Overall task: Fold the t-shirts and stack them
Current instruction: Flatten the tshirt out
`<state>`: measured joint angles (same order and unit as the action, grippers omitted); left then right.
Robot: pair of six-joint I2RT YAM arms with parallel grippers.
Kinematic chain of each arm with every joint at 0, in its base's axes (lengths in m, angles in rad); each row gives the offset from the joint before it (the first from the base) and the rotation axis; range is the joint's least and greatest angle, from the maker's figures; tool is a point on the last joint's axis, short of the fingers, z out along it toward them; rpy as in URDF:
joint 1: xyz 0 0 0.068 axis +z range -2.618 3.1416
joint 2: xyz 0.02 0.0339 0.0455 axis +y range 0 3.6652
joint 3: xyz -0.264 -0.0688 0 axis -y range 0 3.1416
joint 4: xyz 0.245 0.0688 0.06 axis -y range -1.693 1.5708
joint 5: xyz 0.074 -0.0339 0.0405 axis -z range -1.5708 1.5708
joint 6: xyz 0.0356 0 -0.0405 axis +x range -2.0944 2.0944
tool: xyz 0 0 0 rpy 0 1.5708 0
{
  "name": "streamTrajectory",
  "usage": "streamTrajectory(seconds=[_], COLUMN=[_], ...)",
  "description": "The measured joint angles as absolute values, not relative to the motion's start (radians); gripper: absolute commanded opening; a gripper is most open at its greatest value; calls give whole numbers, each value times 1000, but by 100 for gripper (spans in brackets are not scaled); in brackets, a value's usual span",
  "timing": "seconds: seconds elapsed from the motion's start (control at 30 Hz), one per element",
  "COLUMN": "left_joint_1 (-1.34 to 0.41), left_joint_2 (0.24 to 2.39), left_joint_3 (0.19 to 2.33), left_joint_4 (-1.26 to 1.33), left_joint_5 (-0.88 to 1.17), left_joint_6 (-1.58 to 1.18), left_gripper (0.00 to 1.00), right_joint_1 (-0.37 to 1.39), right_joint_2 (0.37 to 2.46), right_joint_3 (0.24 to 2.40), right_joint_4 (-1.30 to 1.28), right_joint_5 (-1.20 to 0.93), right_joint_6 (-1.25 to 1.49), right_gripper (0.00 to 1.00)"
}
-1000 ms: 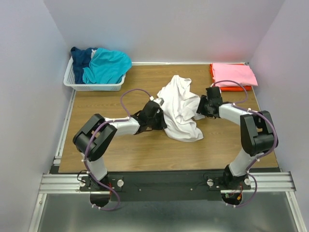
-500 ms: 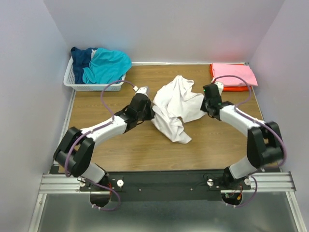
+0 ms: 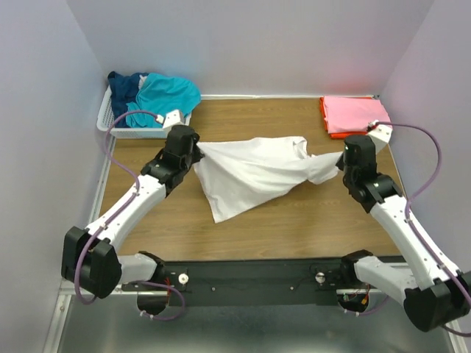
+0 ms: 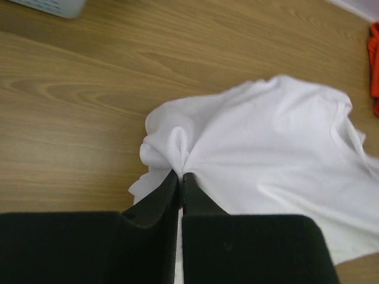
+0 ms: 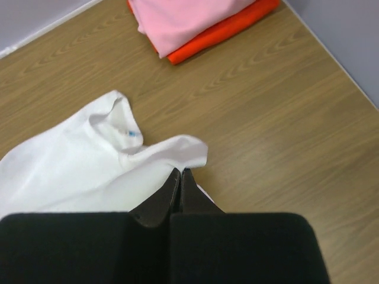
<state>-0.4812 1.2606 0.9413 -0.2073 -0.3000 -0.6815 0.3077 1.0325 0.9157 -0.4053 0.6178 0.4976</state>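
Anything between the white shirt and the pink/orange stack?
Nothing visible. The white t-shirt is stretched between left tool and right tool; only table lies between it and the folded stack, far right.

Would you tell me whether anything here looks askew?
The white shirt, stretched between the left pincer and right pincer, looks lopsided: bunched thin at the right, one corner sagging toward the near edge.
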Motion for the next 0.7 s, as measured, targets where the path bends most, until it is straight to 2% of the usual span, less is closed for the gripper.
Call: streamTrajectory(seconds=[0.17, 0.47, 0.7], left_joint_1=[-422, -427, -427], left_joint_2=[1181, 812, 841], left_joint_3=[1029, 1076, 1089], left_joint_4=[-289, -303, -292], left_joint_5=[-384, -387, -373], left_joint_6=[-680, -678, -651], left_gripper=[9, 10, 11], right_joint_1=[308, 308, 308], right_joint_2=[910, 700, 688], right_joint_3=[936, 1029, 1032], right_joint_4=[-495, -525, -526], right_joint_5=[664, 585, 563], right_joint_6=[496, 469, 463], right_gripper=[1, 1, 1])
